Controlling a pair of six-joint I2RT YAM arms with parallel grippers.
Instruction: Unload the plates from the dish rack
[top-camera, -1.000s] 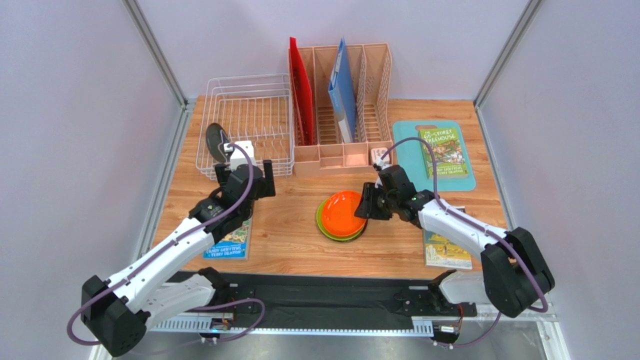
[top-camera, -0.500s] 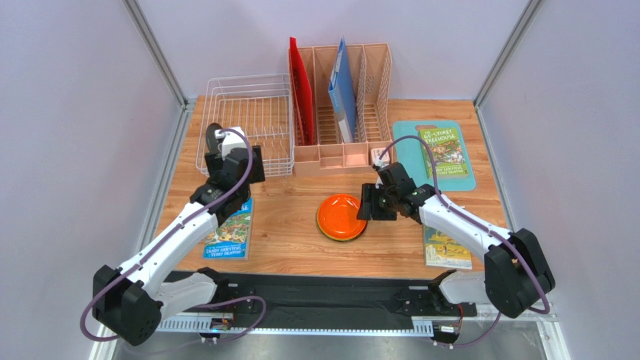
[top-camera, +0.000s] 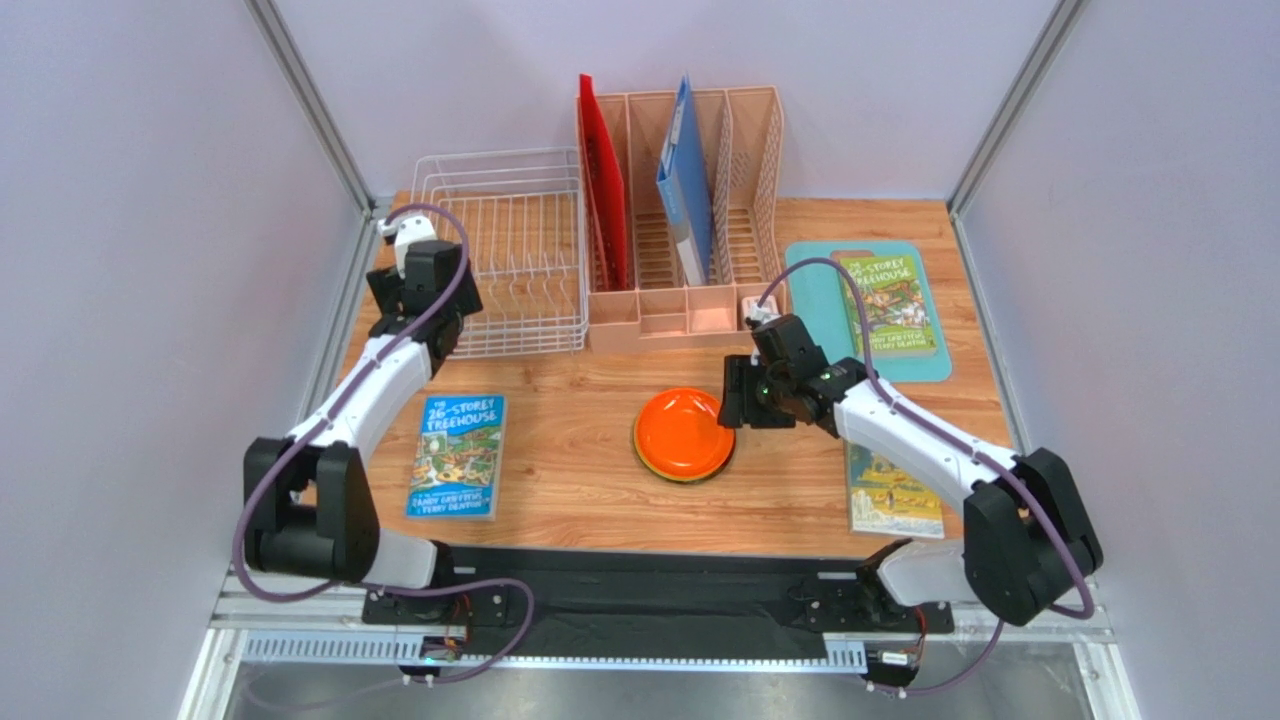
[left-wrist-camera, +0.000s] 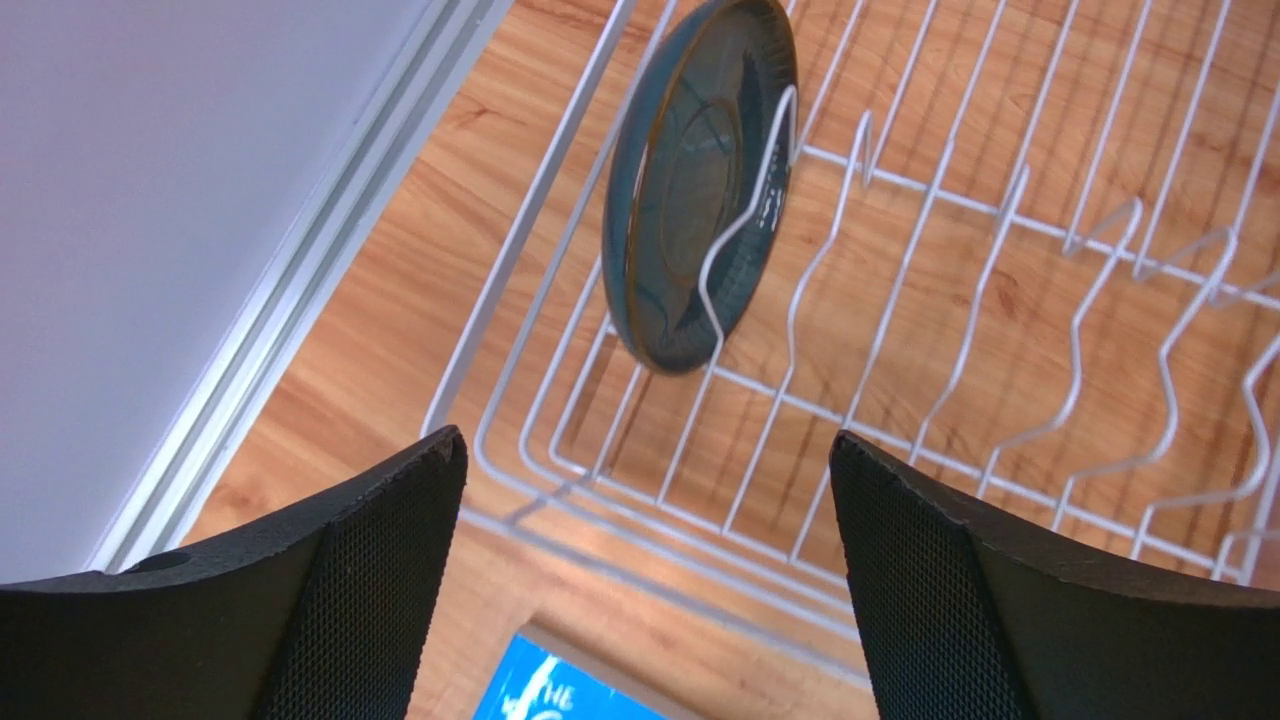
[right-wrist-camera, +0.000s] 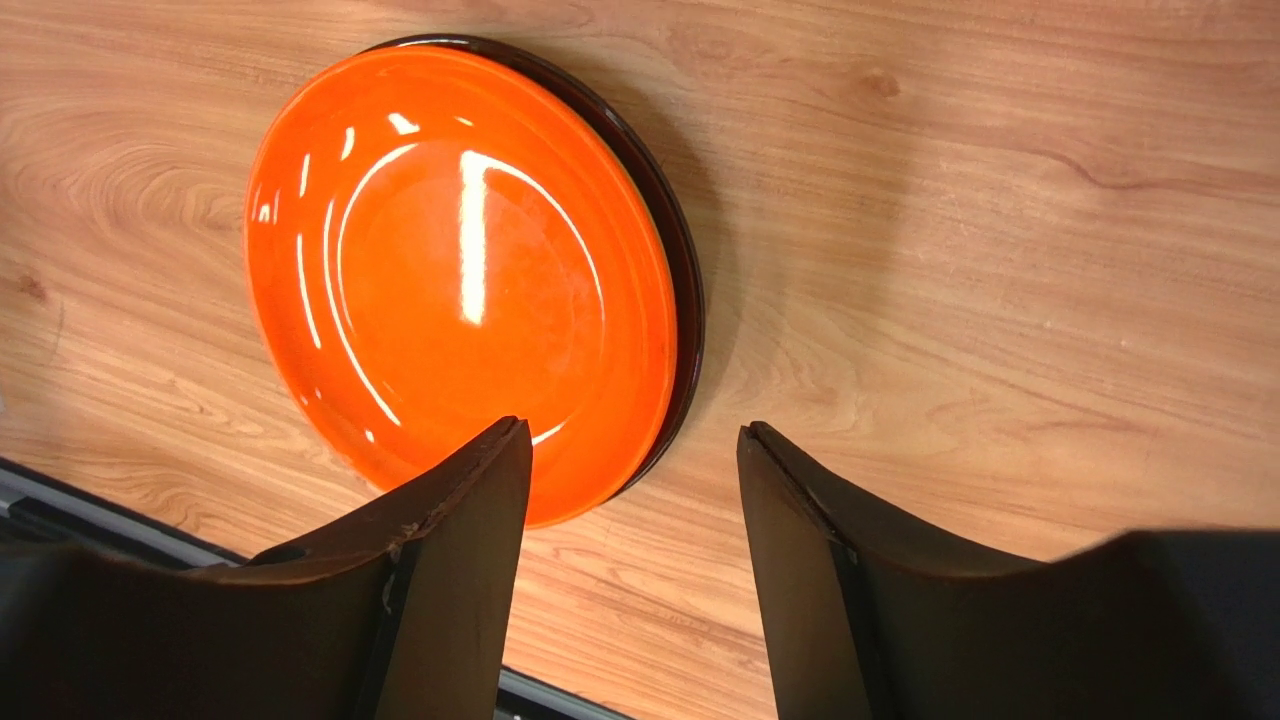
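Teal plate (left-wrist-camera: 696, 180) in dish rack (top-camera: 496, 248) — left book (top-camera: 455, 455): "Treehouse".

A robot lab cell: blank panel walls (top-camera: 150, 225) and aluminium posts (top-camera: 313, 105) enclose a wooden table (top-camera: 571, 435).

Dish rack (top-camera: 519, 225) sat back-left, file organizer (top-camera: 684, 293) just right of it. One plate (left-wrist-camera: 699, 180) stood on edge at rack's left side. Plate stack (top-camera: 684, 435) lay before organizer, a book (top-camera: 458, 455) left of stack.
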